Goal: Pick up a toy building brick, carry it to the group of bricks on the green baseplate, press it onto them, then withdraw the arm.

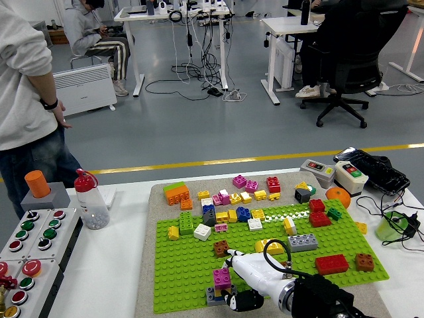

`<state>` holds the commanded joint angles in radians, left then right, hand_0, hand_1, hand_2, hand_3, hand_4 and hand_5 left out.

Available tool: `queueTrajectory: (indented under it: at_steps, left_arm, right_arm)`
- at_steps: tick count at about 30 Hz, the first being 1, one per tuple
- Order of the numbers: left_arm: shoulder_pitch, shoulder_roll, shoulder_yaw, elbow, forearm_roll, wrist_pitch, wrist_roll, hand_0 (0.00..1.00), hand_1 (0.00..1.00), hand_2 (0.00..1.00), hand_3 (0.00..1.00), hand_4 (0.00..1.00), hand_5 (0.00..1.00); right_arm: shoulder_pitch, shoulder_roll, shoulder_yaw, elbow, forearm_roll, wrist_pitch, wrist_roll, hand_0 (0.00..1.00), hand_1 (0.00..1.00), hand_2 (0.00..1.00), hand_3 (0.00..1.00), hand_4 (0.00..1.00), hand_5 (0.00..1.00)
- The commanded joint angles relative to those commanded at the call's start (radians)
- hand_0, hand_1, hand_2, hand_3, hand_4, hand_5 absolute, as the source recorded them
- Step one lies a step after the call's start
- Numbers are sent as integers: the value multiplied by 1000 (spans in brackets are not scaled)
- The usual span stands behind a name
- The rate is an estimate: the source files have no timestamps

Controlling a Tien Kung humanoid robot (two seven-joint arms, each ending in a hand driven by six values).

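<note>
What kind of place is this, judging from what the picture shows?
Most likely a robotics lab or open office workspace. Behind the white table stand desks with cables hanging below, an office chair, a yellow floor line, and a button panel lies beside the green baseplate.

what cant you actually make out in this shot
- Head view: the right hand covers its own contact with the pink brick, so the grip is unclear.
- The grey brick beneath is partly hidden by that stack and hand.
- The left hand is outside the picture.
- The person is cut by the left edge.
</note>
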<state>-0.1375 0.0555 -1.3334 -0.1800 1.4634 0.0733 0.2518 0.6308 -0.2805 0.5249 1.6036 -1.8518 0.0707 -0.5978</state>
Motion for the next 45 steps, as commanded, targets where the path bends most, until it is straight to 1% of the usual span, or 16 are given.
queueTrajectory:
  at_steps: [4, 5, 11, 12, 19, 25, 27, 29, 30, 35, 36, 38, 41, 42, 43, 45]
  left_arm:
    - [1, 0, -1, 0, 1, 0, 0, 660, 686, 673, 579, 294, 998]
    - [1, 0, -1, 0, 1, 0, 0, 659, 686, 673, 579, 294, 998]
    - [0, 0, -1, 0, 1, 0, -1, 659, 686, 673, 579, 294, 998]
    - [0, 0, -1, 0, 0, 0, -1, 659, 687, 673, 580, 295, 998]
    - [-3, 0, 0, 0, -3, 0, -2, 659, 687, 673, 581, 295, 998]
    - [-5, 1, -1, 0, -4, 0, -2, 660, 687, 673, 580, 295, 998]
    - [-6, 1, -1, 0, -4, 0, -2, 660, 687, 673, 580, 295, 998]
    - [-6, 1, -1, 0, -4, -1, -3, 660, 687, 673, 580, 295, 998]
    - [-7, 1, -1, 0, -4, -1, -3, 659, 687, 673, 580, 295, 998]
    - [-8, 2, -2, 0, -5, -1, -3, 659, 687, 673, 580, 295, 998]
    - [-8, 2, -3, 0, -4, -1, -3, 659, 687, 673, 581, 294, 998]
    - [-8, 2, -3, 0, -4, -1, -3, 659, 687, 673, 581, 294, 998]
    - [-9, 2, -3, 0, -4, -1, -3, 659, 687, 673, 581, 294, 998]
    - [-9, 2, -3, 0, -4, -1, -3, 660, 687, 673, 580, 294, 998]
    - [-9, 2, -3, 0, -4, -1, -3, 660, 687, 673, 580, 294, 998]
    - [-9, 2, -3, 0, -4, -1, -3, 660, 687, 673, 580, 294, 998]
  right_arm:
    - [-2, -1, 0, 2, -3, -7, 8, 799, 831, 998, 902, 606, 292]
    - [-2, -1, 0, 2, -4, -8, 10, 832, 841, 998, 998, 697, 313]
    - [-2, -2, 3, 3, -4, -22, 34, 832, 841, 998, 998, 697, 313]
    - [-2, -2, 3, 2, -4, -23, 36, 862, 851, 998, 998, 722, 310]
    - [-2, -3, 7, 2, -3, -25, 42, 862, 851, 998, 998, 726, 324]
    - [-8, -9, 21, 22, -12, -37, 49, 863, 853, 998, 998, 713, 312]
    - [-16, -14, 37, 40, -24, -56, 61, 863, 853, 998, 998, 713, 312]
    - [-26, -23, 52, 58, -36, -86, 84, 863, 853, 998, 998, 713, 312]
    - [-31, -29, 58, 67, -41, -103, 97, 864, 854, 997, 998, 683, 302]
    - [-56, -58, 69, 98, -50, -217, 205, 864, 854, 997, 998, 683, 302]
    - [-63, -66, 66, 101, -55, -249, 236, 706, 722, 713, 657, 401, 144]
    - [-70, -73, 64, 102, -55, -290, 277, 706, 722, 713, 657, 401, 144]
    - [-83, -87, 56, 96, -46, -370, 367, 706, 722, 713, 657, 401, 144]
    - [-85, -90, 55, 94, -44, -392, 393, 580, 629, 603, 548, 329, 139]
    - [-88, -94, 52, 90, -48, -413, 423, 580, 629, 603, 548, 329, 139]
    - [-90, -99, 49, 85, -53, -438, 470, 580, 629, 603, 548, 329, 139]
